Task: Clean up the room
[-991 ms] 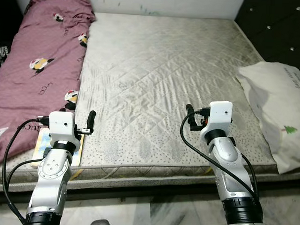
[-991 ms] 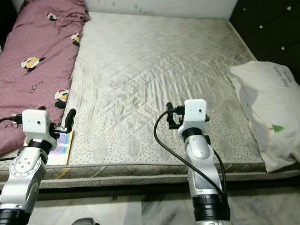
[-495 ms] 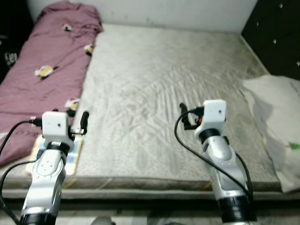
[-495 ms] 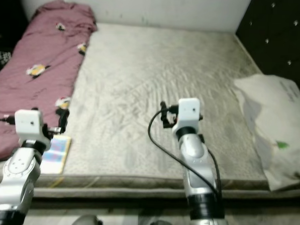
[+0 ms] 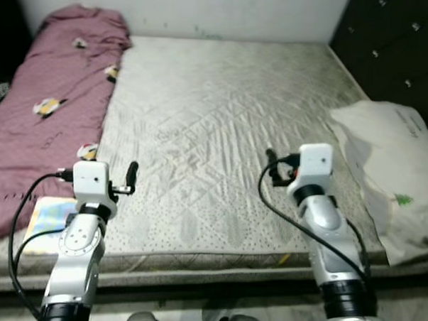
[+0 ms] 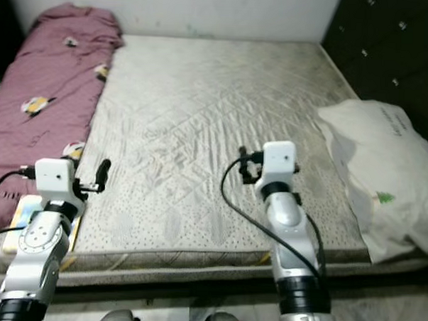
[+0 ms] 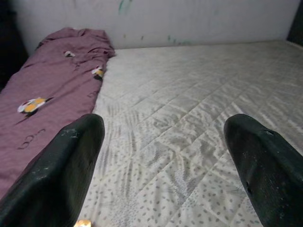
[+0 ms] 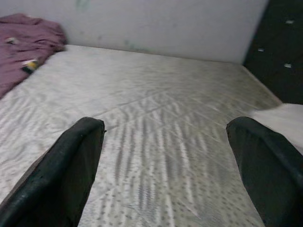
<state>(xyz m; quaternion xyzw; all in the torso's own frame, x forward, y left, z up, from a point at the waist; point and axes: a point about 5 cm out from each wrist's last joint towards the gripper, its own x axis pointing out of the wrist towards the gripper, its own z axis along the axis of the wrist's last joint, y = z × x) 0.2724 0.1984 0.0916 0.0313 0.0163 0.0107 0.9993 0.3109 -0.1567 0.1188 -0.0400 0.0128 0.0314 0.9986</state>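
Bedding is the work here: a maroon blanket [image 5: 49,103] with a bird print lies bunched lengthwise along the robot's left side of the bed, its far end heaped against the wall. A white pillow [image 5: 388,168] sits at the right edge, on the mattress [image 5: 215,125] with its near corner just at the border, next to the dark tufted headboard [image 5: 396,47]. Between them the quilted mattress is bare. A colourful flat book or pad [image 5: 44,224] rests at the near left corner, partly on top of the blanket's edge and just beside the left arm.

Left gripper [image 7: 163,165] hovers above the near left part of the mattress, close to the blanket's hem; its fingers [image 7: 61,175] stand wide apart with nothing between them. Right gripper [image 8: 165,165] hovers over the near right part, well apart from the pillow, fingers [image 8: 66,175] likewise spread and empty. Both arms are raised level and pointing across the bed, which reads as a ready posture while the robot stands at the bed's side.

Judgement: tidying has barely begun. The blanket and book lie nearest the left fingers, so that side looks the likelier first target. The pillow's nearness to the edge means it could slide off if the mattress is jostled.
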